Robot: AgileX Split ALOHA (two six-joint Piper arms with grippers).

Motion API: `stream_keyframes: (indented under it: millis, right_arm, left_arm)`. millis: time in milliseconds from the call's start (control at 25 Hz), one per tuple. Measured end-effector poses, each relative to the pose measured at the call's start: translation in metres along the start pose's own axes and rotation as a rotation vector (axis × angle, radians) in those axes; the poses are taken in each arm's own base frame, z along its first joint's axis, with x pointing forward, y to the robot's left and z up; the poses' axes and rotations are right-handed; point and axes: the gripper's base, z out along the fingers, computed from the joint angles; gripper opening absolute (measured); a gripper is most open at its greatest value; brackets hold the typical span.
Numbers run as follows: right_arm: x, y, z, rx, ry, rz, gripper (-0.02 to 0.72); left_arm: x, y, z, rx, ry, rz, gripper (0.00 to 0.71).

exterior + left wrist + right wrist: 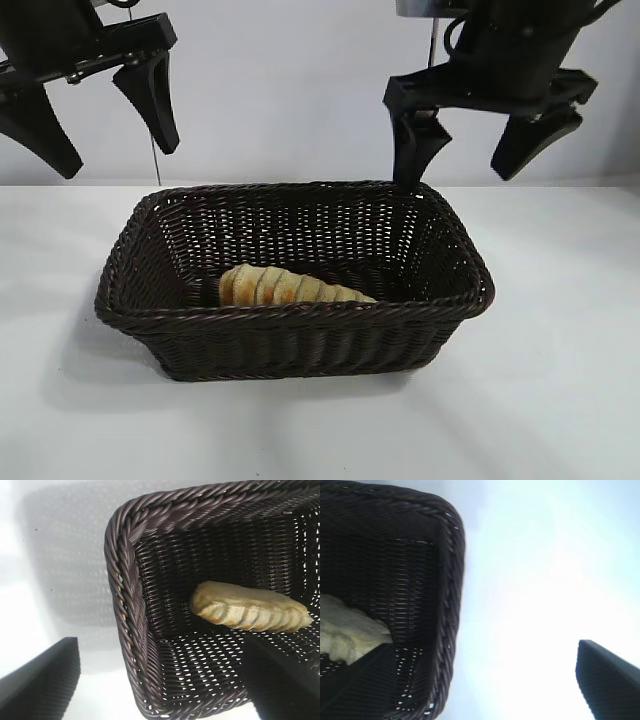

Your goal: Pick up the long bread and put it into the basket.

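The long bread lies flat on the floor of the basket, near its front wall. Both wrist views show the same: the long bread rests inside the basket, and a pale end of the long bread shows within the basket. My right gripper hangs open above the basket's back right corner, holding nothing. High above the back left corner, my left gripper is open and empty as well.
The basket stands on a white table with bare surface on all sides. A pale wall rises behind the arms.
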Motion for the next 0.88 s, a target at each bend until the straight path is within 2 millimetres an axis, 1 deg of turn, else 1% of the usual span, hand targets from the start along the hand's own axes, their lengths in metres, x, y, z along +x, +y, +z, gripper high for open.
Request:
stream_keyframes:
  millis: [880]
  right_arm:
    - [0.0013, -0.0015, -0.0002, 0.003, 0.017, 0.039, 0.694]
  left_arm:
    - [-0.0015, -0.0001, 0.0, 0.001, -0.016, 0.0, 0.631]
